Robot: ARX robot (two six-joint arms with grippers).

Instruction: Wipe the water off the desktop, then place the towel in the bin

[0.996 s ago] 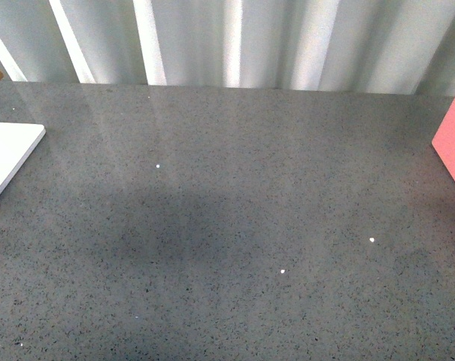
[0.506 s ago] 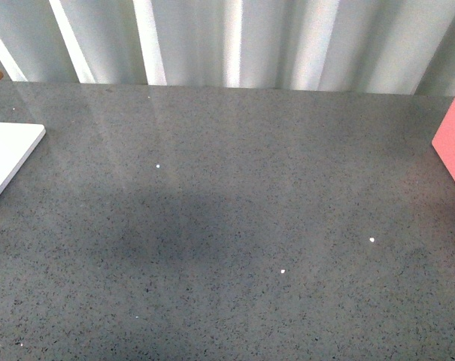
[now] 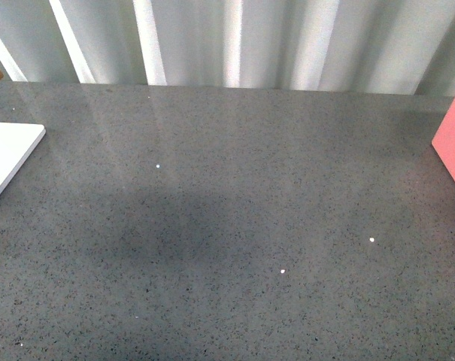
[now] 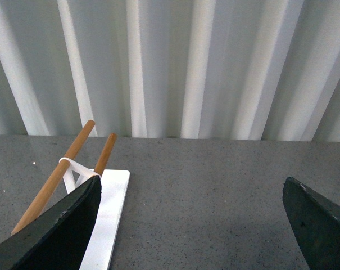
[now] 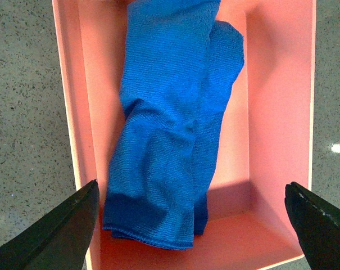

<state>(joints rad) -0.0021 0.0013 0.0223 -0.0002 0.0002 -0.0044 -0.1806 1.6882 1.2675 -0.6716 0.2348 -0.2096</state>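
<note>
The blue towel (image 5: 172, 124) lies crumpled inside the pink bin (image 5: 276, 112), seen from above in the right wrist view. My right gripper (image 5: 192, 225) hangs open over the bin, its dark fingers apart on either side and holding nothing. In the front view only a corner of the bin (image 3: 453, 147) shows at the right edge, and neither arm appears. The speckled dark-grey desktop (image 3: 227, 226) shows no pooled water, only a few tiny white specks. My left gripper (image 4: 198, 225) is open above bare desktop (image 4: 203, 191), with nothing between its fingers.
A small white board (image 3: 5, 154) lies at the left edge of the desktop. In the left wrist view it (image 4: 108, 214) carries a white stand with two wooden rods (image 4: 57, 174). A corrugated white wall (image 3: 227, 41) runs behind the desktop.
</note>
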